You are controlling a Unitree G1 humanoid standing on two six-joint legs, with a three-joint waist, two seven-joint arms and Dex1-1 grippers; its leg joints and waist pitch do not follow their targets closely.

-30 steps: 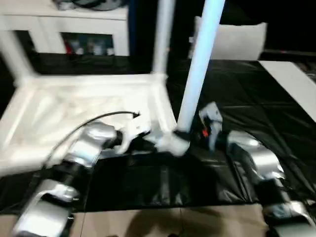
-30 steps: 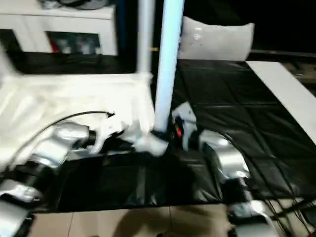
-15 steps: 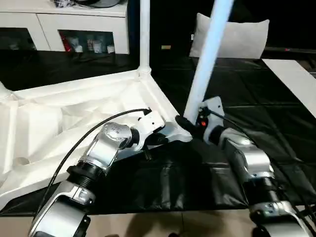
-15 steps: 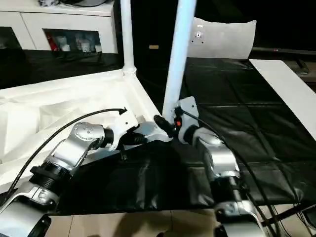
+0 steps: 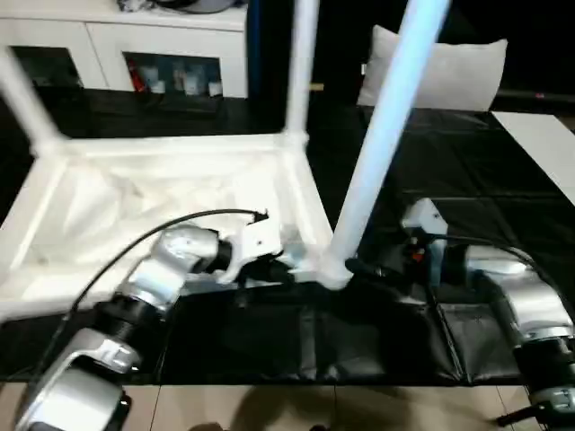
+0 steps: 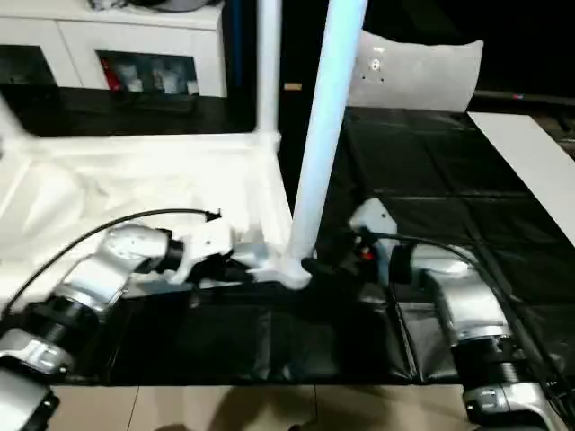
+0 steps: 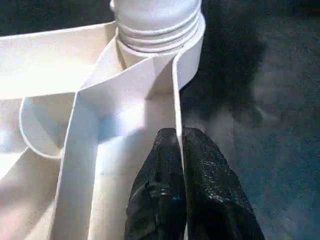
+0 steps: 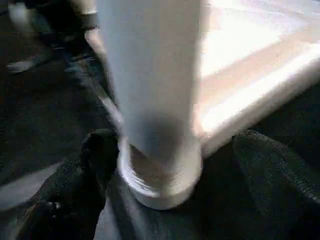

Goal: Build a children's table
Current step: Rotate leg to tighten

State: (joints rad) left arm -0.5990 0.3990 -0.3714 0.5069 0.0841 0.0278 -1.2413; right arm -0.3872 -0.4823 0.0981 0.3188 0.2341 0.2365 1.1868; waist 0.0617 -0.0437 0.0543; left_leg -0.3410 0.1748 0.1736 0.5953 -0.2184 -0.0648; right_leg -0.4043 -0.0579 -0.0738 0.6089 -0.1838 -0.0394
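The children's table [image 5: 171,202] lies upside down on the black sheet [image 5: 467,180], ribbed underside up, and everything here gets placed against it. At its near corner on the robot's right a leg [image 5: 382,153] stands in the socket [image 5: 331,269], leaning up and away toward the right. Another leg [image 5: 299,72] rises upright from the far corner on that same side, and a third [image 5: 27,103] slants up from the far corner on the robot's left.

The left end effector [image 7: 181,165] reaches in from the robot's left to the near rim of the table top, just beside the socketed leg. Its two black fingers [image 7: 207,170] are clenched together, with the thin white wall of the rim between them in the left wrist view, right below the threaded collar of the leg.

The right end effector [image 8: 175,165] sits on the other side of that same corner, released: one dark finger [image 8: 97,155] on each side of the leg's base, spread wide, and whether either touches it I cannot tell.

Beyond the table's far edge stands a white cabinet [image 5: 135,49], and a white cushion [image 5: 440,72] rests behind the leaning leg.
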